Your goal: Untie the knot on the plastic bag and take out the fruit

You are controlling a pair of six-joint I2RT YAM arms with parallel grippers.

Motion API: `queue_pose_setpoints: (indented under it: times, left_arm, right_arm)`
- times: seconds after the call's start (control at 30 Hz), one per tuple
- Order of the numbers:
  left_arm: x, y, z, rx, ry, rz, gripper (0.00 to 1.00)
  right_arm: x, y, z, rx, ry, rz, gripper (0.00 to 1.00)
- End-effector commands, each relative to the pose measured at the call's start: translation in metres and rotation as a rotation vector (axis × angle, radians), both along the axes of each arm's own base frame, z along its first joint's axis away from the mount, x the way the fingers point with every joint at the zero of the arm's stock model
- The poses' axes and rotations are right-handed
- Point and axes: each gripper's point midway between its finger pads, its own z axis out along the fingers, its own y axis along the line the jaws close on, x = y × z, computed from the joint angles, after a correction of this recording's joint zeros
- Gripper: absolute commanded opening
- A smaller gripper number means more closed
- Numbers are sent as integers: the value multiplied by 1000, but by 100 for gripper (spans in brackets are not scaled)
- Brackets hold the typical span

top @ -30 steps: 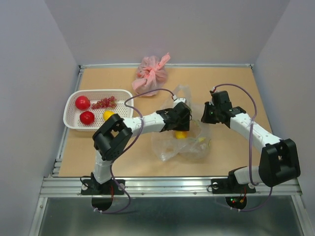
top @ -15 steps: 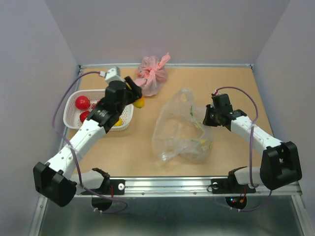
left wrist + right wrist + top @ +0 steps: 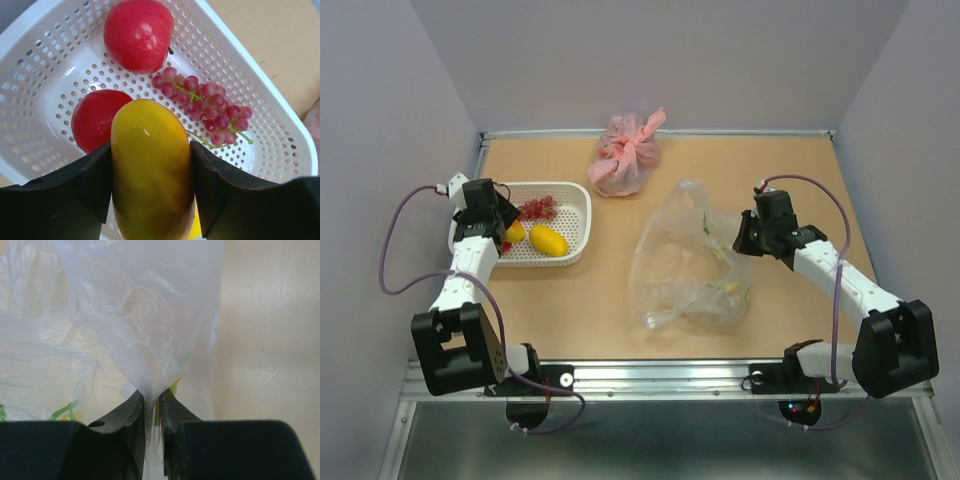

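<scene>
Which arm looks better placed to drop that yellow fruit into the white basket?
Left. The left gripper holds the yellow fruit right above the white basket. The right gripper is away on the other side, pinching the clear bag.

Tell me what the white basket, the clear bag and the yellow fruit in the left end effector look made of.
White basket: rigid moulded plastic, matte; regular rows of holes.
Plastic bag: thin clear film, glossy; it crinkles and gathers where it is pinched.
Yellow fruit: probably a plastic or foam imitation, smooth semi-gloss; uniform skin with one sharp highlight.
</scene>
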Motion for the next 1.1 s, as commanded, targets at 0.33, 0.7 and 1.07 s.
queue_pose_setpoints:
  times: [0.33, 0.7, 1.07]
  left_arm:
    - [1, -10, 46, 82, -77, -100, 97]
    - [-43, -66, 204, 280, -332, -367, 97]
    - [-173, -14, 279, 366, -606, -23, 97]
  right_arm:
    - [6, -23, 26, -55, -82, -122, 19]
    - [-36, -137, 114, -303, -344, -635, 6]
    - [-115, -169, 214, -164, -683, -724, 90]
